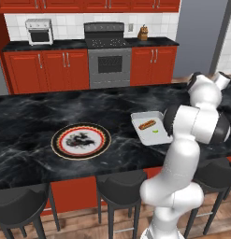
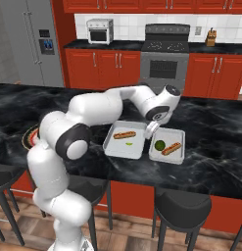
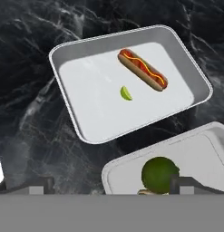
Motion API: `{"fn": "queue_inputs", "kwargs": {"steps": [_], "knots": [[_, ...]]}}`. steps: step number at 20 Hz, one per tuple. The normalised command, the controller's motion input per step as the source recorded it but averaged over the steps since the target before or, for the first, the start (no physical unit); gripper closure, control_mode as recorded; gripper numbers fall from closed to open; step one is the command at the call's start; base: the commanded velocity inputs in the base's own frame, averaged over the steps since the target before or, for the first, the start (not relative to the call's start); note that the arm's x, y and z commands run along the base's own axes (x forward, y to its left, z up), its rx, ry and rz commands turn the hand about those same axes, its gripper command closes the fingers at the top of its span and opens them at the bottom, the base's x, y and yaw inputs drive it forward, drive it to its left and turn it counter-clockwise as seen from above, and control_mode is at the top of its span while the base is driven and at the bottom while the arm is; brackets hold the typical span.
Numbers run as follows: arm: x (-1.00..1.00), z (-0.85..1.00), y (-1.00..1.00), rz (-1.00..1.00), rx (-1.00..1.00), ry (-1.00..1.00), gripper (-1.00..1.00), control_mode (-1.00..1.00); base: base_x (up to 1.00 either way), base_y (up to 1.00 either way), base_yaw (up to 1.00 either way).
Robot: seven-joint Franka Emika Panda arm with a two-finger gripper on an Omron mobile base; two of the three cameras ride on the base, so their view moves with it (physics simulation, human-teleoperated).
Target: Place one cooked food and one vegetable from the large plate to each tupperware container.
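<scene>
The large plate (image 1: pixel 81 140) looks bare and each tray (image 2: pixel 124 139) beside it holds a hot dog (image 2: pixel 124 134) plus a green vegetable (image 2: pixel 160 145), so with the claw (image 2: pixel 152 130) wide open and empty the task seems finished

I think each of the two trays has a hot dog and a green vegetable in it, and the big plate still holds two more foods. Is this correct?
Not quite. The plate is bare: the left base view shows just its dark motif, no food on it. The rest holds: each tray has a hot dog and a green vegetable, as the right base view shows.
</scene>
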Motion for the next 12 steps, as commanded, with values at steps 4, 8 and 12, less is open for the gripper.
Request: {"fn": "queue_inputs", "kwargs": {"steps": [4,8,12], "knots": [[-0.54,0.56,0.98,0.04,0.09,-0.13,-1.0,-1.0,0.0,0.0,0.0],[-0.4,0.64,1.0,0.1,0.0,-0.18,-1.0,-1.0,0.0,0.0,0.0],[-0.33,0.64,1.0,0.09,0.0,-0.13,-1.0,-1.0,0.0,0.0,0.0]]}}
